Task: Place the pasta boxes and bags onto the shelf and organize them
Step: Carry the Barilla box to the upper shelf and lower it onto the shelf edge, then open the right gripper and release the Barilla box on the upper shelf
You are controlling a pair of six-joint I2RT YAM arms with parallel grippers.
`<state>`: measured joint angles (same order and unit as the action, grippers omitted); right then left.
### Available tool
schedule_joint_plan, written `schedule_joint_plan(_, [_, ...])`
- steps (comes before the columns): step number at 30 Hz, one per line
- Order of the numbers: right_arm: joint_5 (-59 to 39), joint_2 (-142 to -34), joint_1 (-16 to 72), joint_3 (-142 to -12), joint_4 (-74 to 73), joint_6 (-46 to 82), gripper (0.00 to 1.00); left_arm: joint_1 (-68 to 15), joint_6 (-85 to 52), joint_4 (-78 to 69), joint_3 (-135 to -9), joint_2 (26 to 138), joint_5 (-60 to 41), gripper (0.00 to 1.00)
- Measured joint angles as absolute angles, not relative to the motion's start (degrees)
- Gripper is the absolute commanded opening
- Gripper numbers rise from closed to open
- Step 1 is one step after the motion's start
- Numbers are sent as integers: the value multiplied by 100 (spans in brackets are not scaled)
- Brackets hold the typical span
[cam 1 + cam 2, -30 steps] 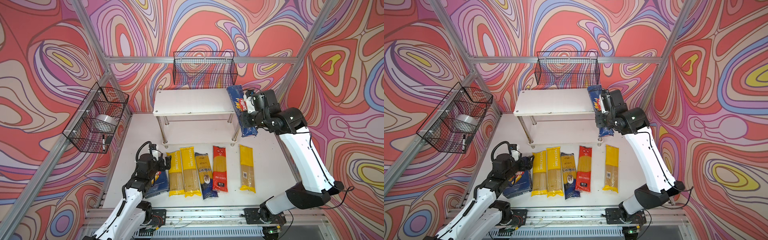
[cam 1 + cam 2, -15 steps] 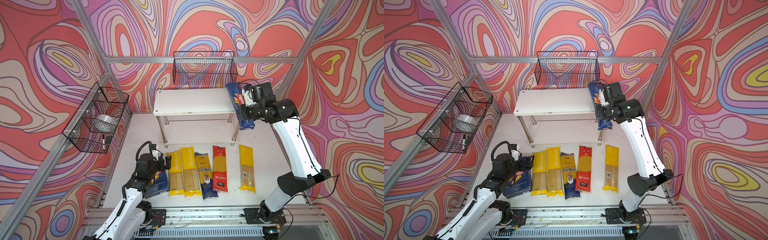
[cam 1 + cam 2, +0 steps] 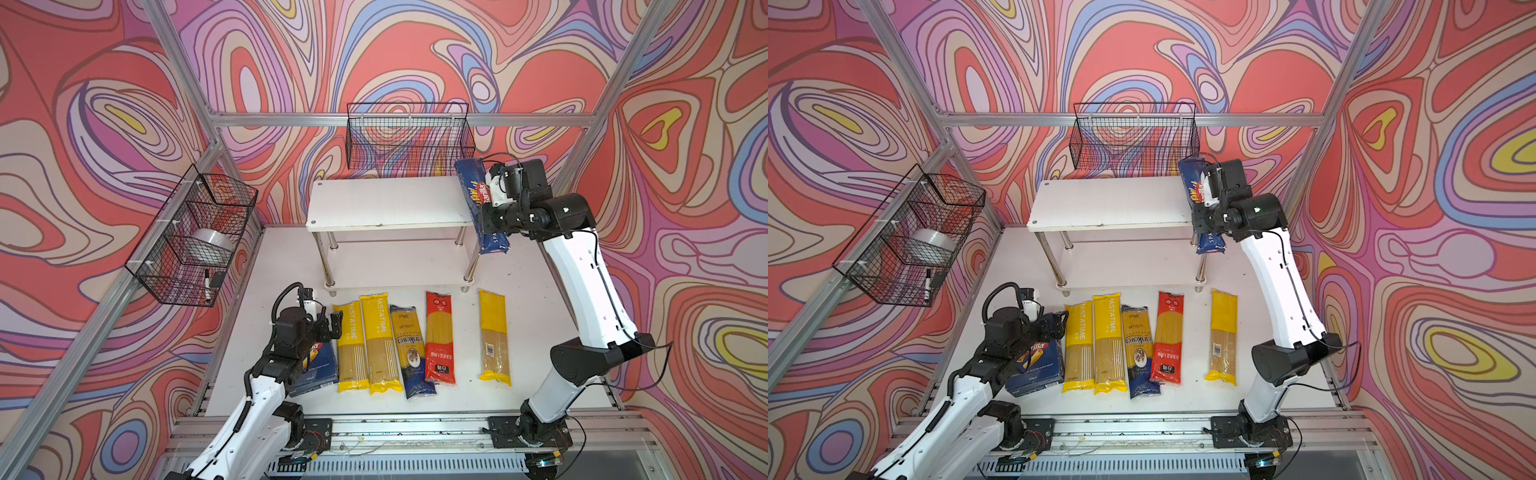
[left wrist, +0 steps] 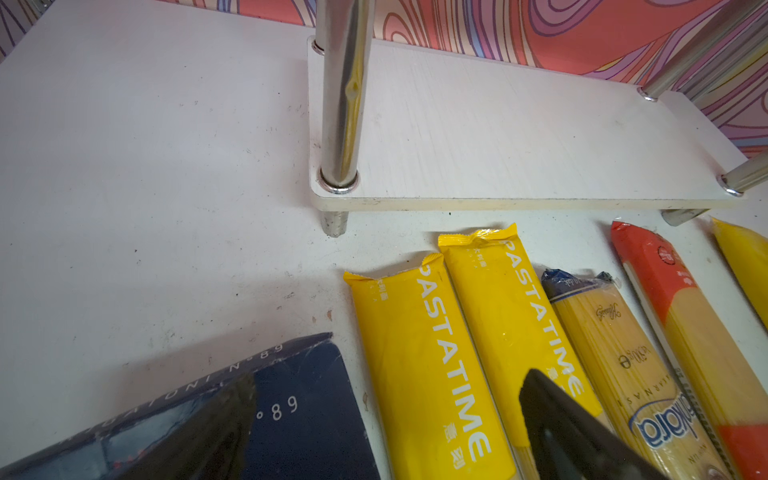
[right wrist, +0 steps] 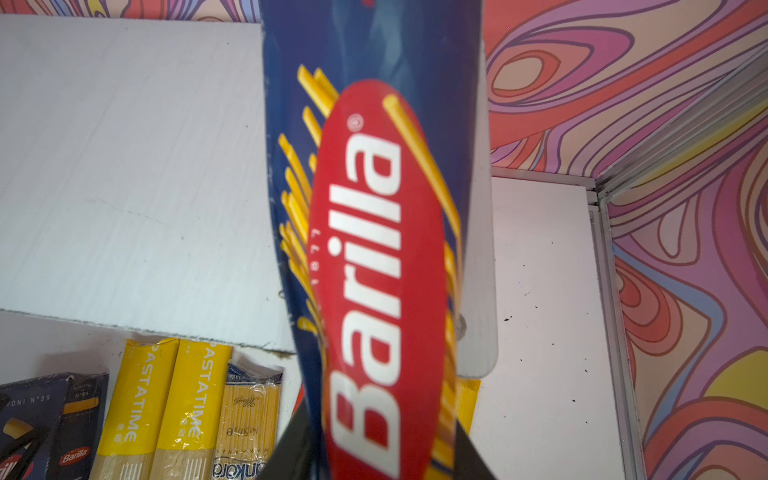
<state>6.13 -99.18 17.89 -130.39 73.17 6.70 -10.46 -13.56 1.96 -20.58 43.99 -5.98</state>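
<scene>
A black wire mesh basket (image 3: 178, 286) on the 9 o'clock wall held a silvery tape roll (image 3: 210, 247) and a black marker (image 3: 206, 284). Another black wire basket (image 3: 409, 141) hung on the 12 o'clock wall, above the 2-tier white board shelf with chrome legs (image 3: 386, 203).

The right gripper (image 3: 487, 212) was clamped on the long dark blue plastic spaghetti bag (image 5: 374, 249). It held the bag tilted in the air at the shelf's 3 o'clock end, and contact with the top board could not be told. White "Barilla" on a red oval crossed its face.

The left gripper (image 4: 388, 395) hovered with jaws spread above the wide dark blue Barilla box (image 3: 320, 368), marked "N°89". That box lay flat at the 9 o'clock end of a row at the shelf's 6 o'clock.

Toward 3 o'clock came 2 touching yellow-ended "PASTATIME" bags (image 3: 351, 345) (image 3: 378, 340), a gold-and-navy bag with a round emblem (image 3: 409, 349) and a red-ended bag (image 3: 438, 336). A 3rd yellow-ended bag with a barcode (image 3: 493, 336) lay apart.

The white tabletop (image 3: 540, 316) was scuffed and speckled. Aluminium framing edged walls of swirling red, pink and purple.
</scene>
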Motion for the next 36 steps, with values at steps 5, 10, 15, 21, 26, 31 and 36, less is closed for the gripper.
schedule_joint_plan(5, [615, -9911, 1758, -12962, 7179, 709, 36, -1046, -1356, 196, -2058, 4399, -600, 100])
schedule_joint_plan(10, [615, -9902, 1758, -12857, 6969, 760, 44, -1046, -1356, 196, -2058, 4399, -600, 100])
schedule_joint_plan(15, [620, -9902, 1741, -12833, 6823, 794, 46, -1046, -1356, 196, -2058, 4399, -600, 100])
schedule_joint_plan(21, [652, -9894, 1730, -12833, 6606, 823, 50, -1046, -1356, 196, -2058, 4397, -600, 100])
schedule_joint_plan(26, [679, -9878, 1732, -12833, 6549, 825, 51, -1046, -1356, 196, -2058, 4397, -600, 100])
schedule_joint_plan(31, [694, -9874, 1732, -12833, 6539, 819, 56, -1046, -1356, 196, -2058, 4397, -600, 100])
schedule_joint_plan(36, [701, -9828, 1732, -12833, 6499, 821, 59, -1046, -1356, 196, -2058, 4397, -602, 100])
